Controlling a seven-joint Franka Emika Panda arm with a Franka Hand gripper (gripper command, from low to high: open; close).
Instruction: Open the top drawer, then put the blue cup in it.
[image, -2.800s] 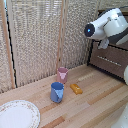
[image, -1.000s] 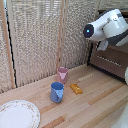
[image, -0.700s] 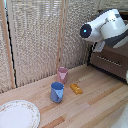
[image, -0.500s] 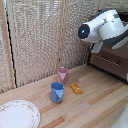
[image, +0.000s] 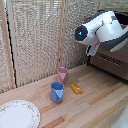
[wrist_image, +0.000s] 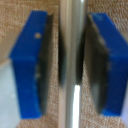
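The blue cup (image: 57, 92) stands upright on the wooden table, well away from the arm toward the exterior view's left. My gripper (image: 93, 50) is up against the dark dresser (image: 112, 64) at the exterior view's right. In the wrist view my gripper (wrist_image: 72, 65) has its blue fingers (wrist_image: 32, 60) on either side of the silver bar handle (wrist_image: 72, 102) of the top drawer (wrist_image: 20, 7), pads pressed against the bar. The arm hides most of the drawer front in the exterior view.
A pink cup (image: 62, 74) stands just behind the blue cup. An orange block (image: 76, 88) lies beside them. A patterned plate (image: 17, 114) sits at the table's front on the exterior view's left. A woven screen (image: 35, 40) backs the table.
The arm has shifted toward the exterior view's left, away from the dresser, with the gripper still at the handle. The cups, block and plate have not moved.
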